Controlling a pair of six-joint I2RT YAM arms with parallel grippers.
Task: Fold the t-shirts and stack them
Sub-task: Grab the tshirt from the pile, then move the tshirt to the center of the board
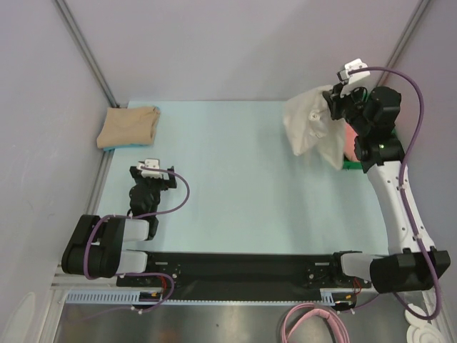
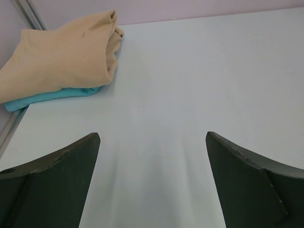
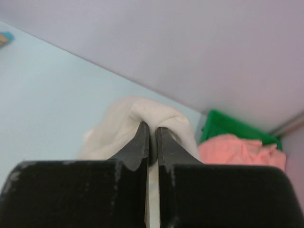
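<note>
My right gripper (image 1: 334,100) is shut on the cream-white t-shirt (image 1: 308,127) and holds it up at the far right, the cloth hanging down in a bunch. In the right wrist view the jaws (image 3: 152,130) pinch a fold of the cream-white t-shirt (image 3: 118,128). The salmon-pink t-shirt (image 3: 242,149) lies in the green tray (image 3: 228,126) behind it. The tan-beige t-shirt (image 1: 128,126) lies folded at the far left, on a teal cloth (image 2: 52,96); it also shows in the left wrist view (image 2: 61,57). My left gripper (image 1: 146,175) is open and empty above the table (image 1: 228,179), near the front left.
The green tray (image 1: 351,166) sits at the table's right edge, mostly hidden by the right arm. Metal frame posts (image 1: 86,50) and lilac walls enclose the back and sides. A black rail (image 1: 235,268) runs along the near edge.
</note>
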